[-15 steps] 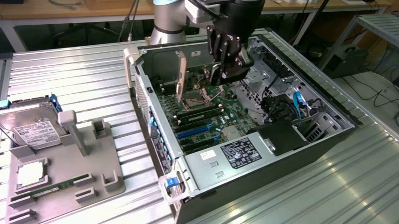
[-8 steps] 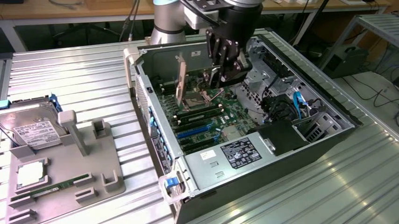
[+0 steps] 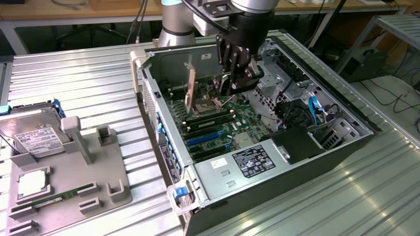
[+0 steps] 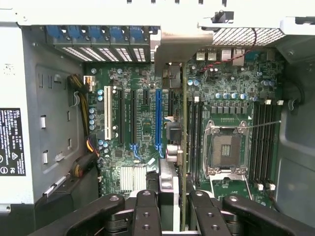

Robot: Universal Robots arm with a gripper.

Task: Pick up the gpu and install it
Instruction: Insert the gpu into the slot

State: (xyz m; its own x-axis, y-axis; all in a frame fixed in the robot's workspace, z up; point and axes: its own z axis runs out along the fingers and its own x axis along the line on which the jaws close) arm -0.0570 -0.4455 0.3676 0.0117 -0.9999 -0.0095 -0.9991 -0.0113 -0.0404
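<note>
The gripper (image 4: 173, 202) is clamped narrowly on the gpu (image 4: 170, 184), holding it on edge inside the computer case (image 3: 229, 196), probably to line it up with the motherboard (image 4: 128, 83) slots, though whether it touches them is unclear.

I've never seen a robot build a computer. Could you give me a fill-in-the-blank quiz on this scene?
1. The end effector holds the gpu over the open computer ____.
2. The expansion slot nearest the gpu is coloured ____.
3. On the grey tray, the hard drive has a label coloured ____.
Missing: case; black; white.
</note>
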